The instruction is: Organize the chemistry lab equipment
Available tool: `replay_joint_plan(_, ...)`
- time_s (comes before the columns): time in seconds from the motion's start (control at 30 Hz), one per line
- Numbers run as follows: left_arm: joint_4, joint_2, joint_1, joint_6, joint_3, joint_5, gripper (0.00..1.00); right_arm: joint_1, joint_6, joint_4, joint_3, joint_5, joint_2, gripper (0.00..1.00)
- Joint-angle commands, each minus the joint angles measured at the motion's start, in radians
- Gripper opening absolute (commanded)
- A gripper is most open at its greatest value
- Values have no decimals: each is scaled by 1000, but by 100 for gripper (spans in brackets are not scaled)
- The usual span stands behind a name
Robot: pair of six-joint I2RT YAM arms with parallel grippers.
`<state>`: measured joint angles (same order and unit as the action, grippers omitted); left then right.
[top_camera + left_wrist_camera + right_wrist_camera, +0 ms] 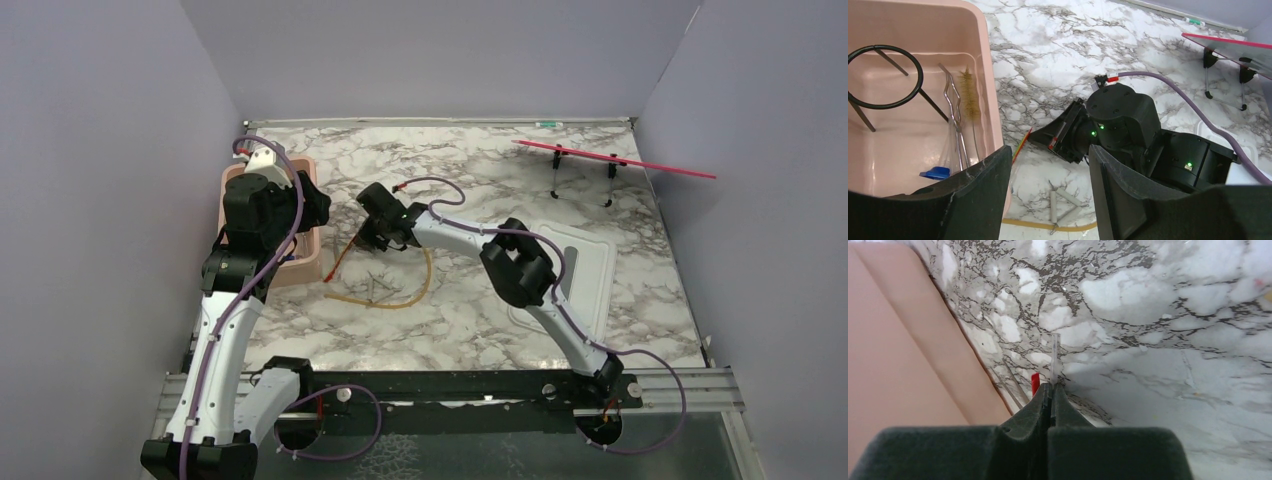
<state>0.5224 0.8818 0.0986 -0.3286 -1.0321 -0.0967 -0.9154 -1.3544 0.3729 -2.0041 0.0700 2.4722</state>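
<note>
Top view: amber tubing loop [415, 299] lies outside the pink tub [322, 250]. Left wrist: left gripper [1049, 160] gapes empty; wire ring [885, 75] and tongs [953, 107] lie in the tub. Right wrist: right gripper [1050, 390] pinches a thin clear rod [1054, 352], not yet stowed.

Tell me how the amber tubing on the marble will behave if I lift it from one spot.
Probably floppy: the amber tubing lies in a loose curve, so its ends would likely sag and trail. It looks thin, so it is probably light. The white-sleeved wire piece beside it might snag and come along.
</note>
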Motion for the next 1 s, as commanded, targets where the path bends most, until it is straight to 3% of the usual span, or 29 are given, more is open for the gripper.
replay_joint_plan(0.0,-15,-3,4,-3,-14,-9,61,-8,122,-64,81,88,-104,1)
replay_joint_plan(0.27,-33,27,3,-15,-9,-146,66,-7,308,-253,359,164,-424,0)
replay_joint_plan(0.47,-100,70,3,-35,23,-365,66,1,474,-430,566,133,-681,1)
replay_joint_plan(0.7,-278,93,8,-121,86,-638,59,29,652,-574,702,-41,-894,1)
replay_joint_plan(0.87,-432,87,31,-190,137,-770,44,37,688,-589,723,-155,-949,1)
replay_joint_plan(0.97,-467,68,39,-197,153,-789,42,38,692,-593,729,-170,-966,1)
